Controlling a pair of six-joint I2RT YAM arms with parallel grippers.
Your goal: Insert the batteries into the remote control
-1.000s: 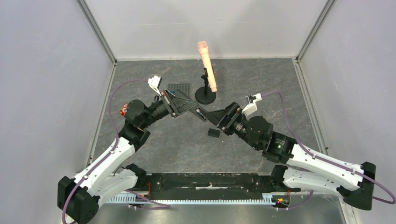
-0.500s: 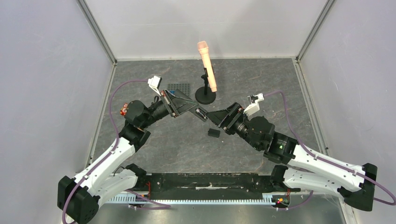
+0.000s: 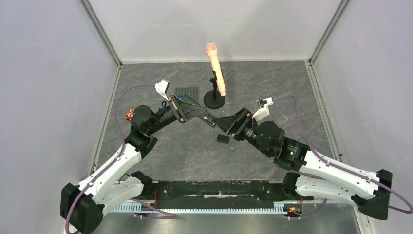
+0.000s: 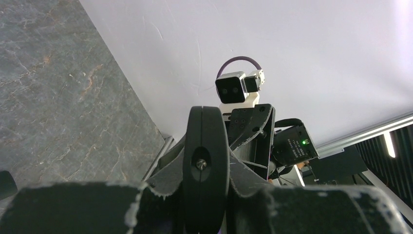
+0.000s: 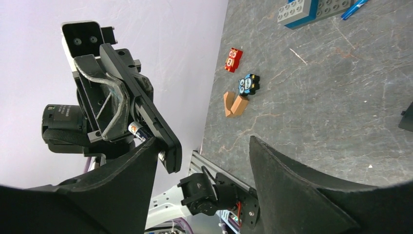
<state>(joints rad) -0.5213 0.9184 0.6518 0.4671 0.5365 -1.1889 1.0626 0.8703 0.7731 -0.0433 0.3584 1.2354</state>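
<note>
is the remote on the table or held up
Held up: the left gripper is shut on the remote control, which hangs tilted above the table in the right wrist view.

table point(image 3: 272, 83): grey, stone-look | on it: microphone stand point(image 3: 214, 101), black square piece point(image 3: 223, 139)

The remote control point(image 3: 210, 120) is a slim, flat, matt black bar. It is held clear of the table at mid-scene, clamped around its middle in the left gripper point(image 3: 201, 114). One end slants toward the right and near side. In the right wrist view it shows almost edge-on as a thin dark slab running diagonally. One battery point(image 5: 136, 129), a tiny cylinder with a pale end, shows against the remote's long face. Whether it is seated there cannot be told.
</note>
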